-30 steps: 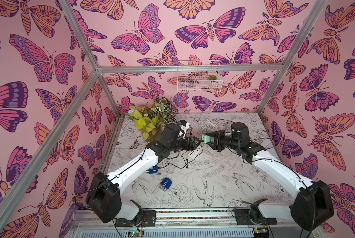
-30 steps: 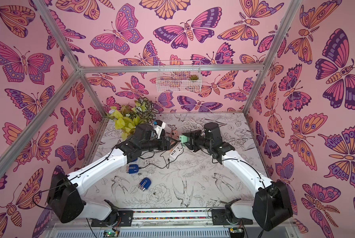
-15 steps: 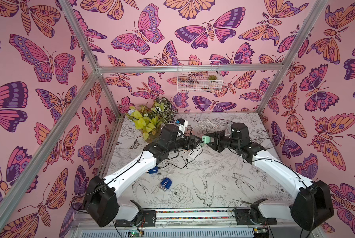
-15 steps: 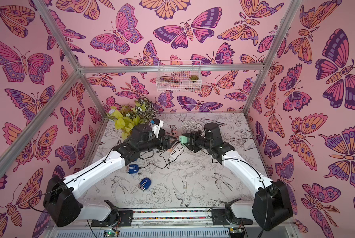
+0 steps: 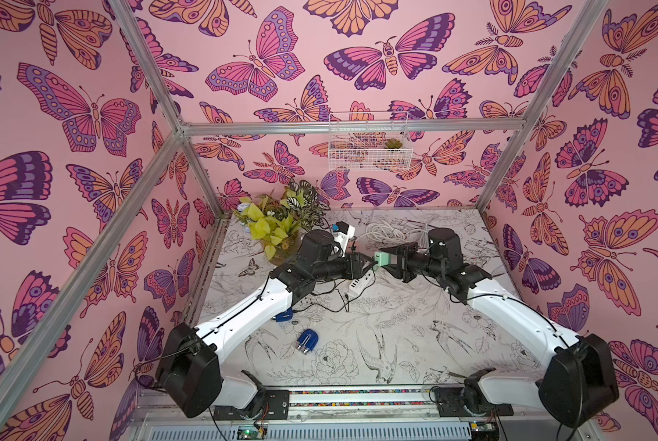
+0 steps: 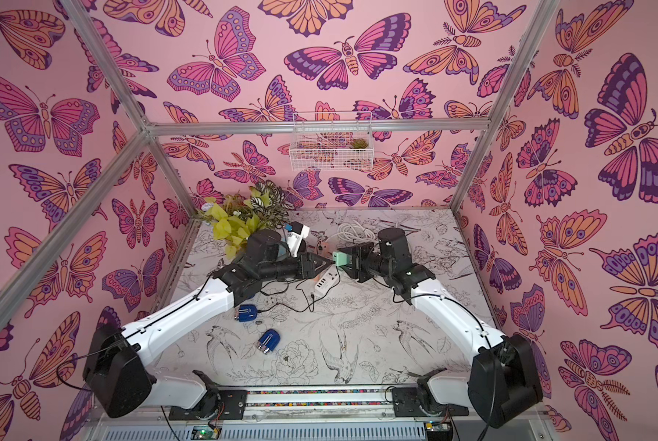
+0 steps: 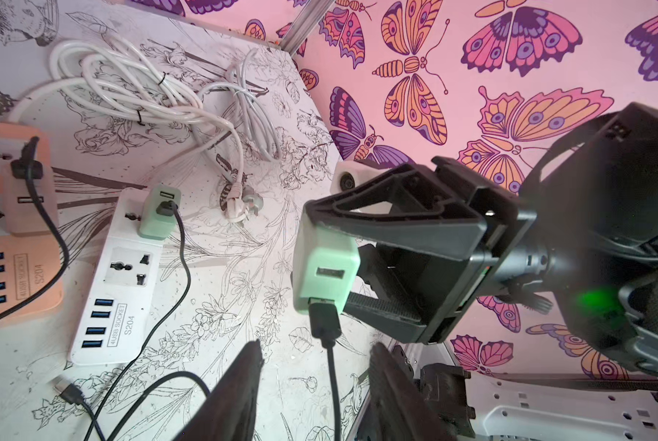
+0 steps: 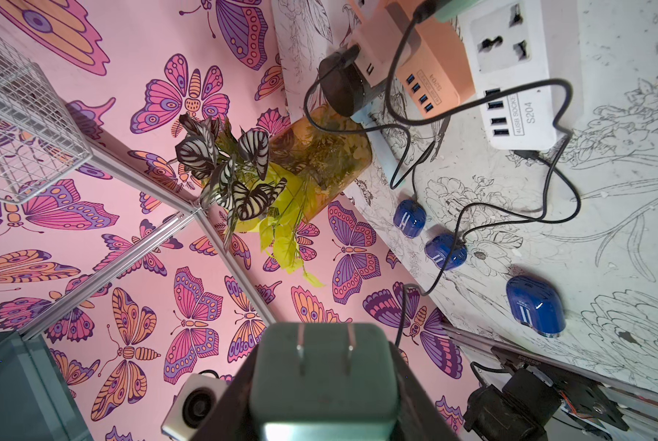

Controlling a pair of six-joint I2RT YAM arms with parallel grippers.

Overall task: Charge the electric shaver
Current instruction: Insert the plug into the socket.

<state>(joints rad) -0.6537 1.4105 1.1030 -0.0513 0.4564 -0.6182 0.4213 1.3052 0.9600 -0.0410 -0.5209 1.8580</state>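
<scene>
Held in the air near the white power strip, the right gripper clamps a boxy mint-green USB adapter with a black cable plugged into it. The left gripper has its fingers apart on either side of that cable, not touching it. Glossy rounded blue electric shavers lie near the strip, among loose cable loops.

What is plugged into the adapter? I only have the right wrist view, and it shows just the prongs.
Observer: A black USB plug sits in the lower port of the adapter; the upper port is empty.
Operator: Is the left pincer on that plug?
Observer: No. The left pincer is open, and the cable runs between its fingers untouched.
Operator: Anything beyond the white strip?
Observer: A white cord coil lies toward the back wall.
</scene>
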